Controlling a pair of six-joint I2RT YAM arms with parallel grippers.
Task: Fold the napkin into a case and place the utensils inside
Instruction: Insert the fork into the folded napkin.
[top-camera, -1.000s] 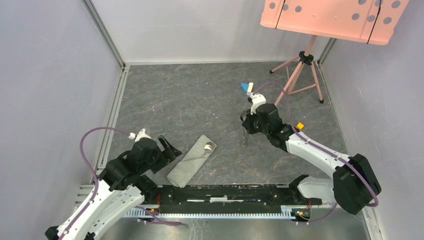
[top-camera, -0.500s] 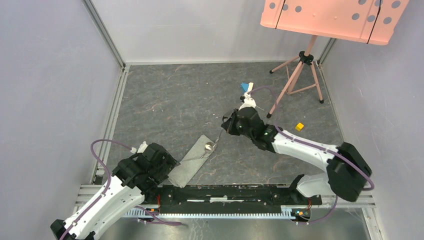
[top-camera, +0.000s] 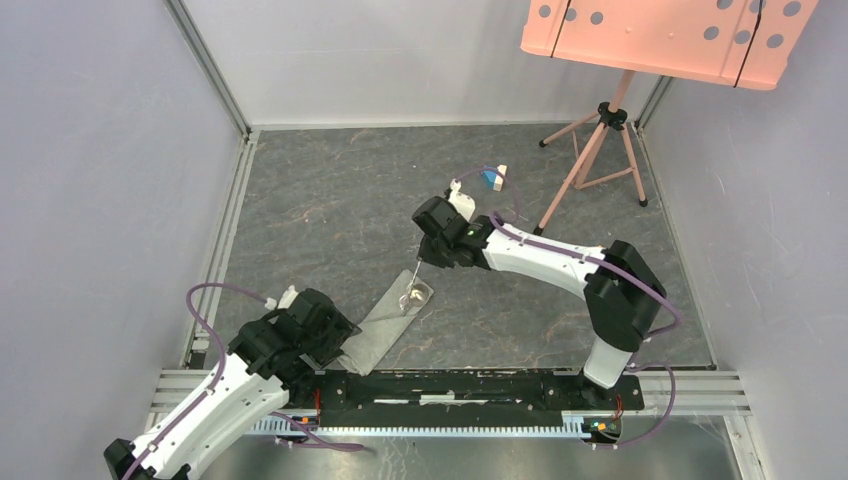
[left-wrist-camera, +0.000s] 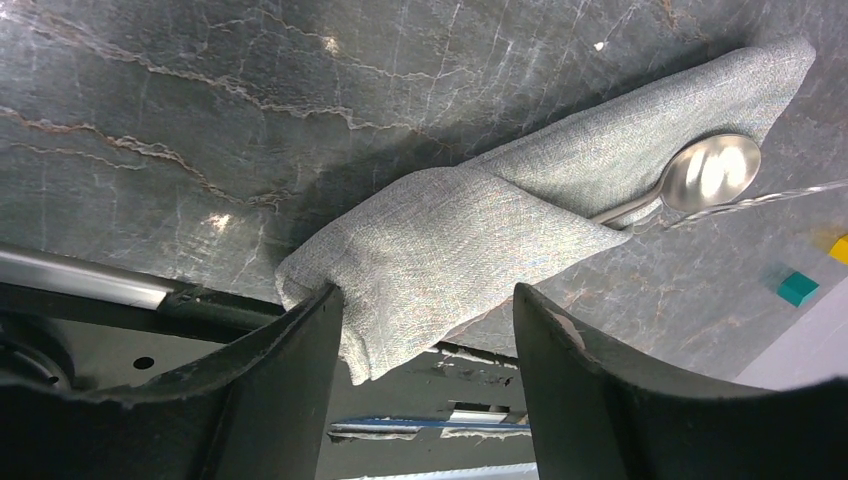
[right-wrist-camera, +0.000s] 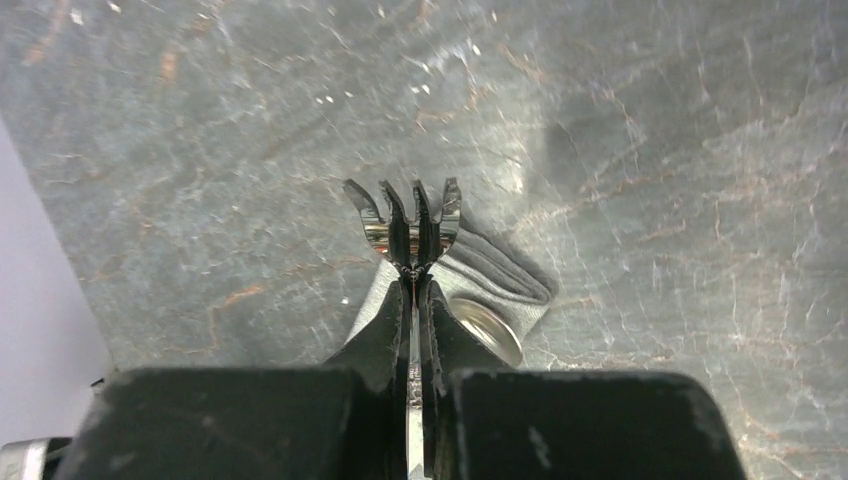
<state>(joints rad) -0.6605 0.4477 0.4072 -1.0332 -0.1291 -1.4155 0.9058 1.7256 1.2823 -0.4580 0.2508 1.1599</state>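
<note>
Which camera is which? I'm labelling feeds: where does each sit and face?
Top external: above, behind the bases, looking down on the table; both arms show.
Left wrist: faces the case and spoon through the open left gripper.
Right wrist: looks down past the shut right gripper holding the fork.
Shared: all see case and spoon.

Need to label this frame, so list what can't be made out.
Handle of the spoon: left wrist view, hidden inside the case.
Handle of the fork: right wrist view, covered by the shut right gripper.
Its tines: top view, too small.
Whether the left gripper touches the case: left wrist view, unclear from this angle.
</note>
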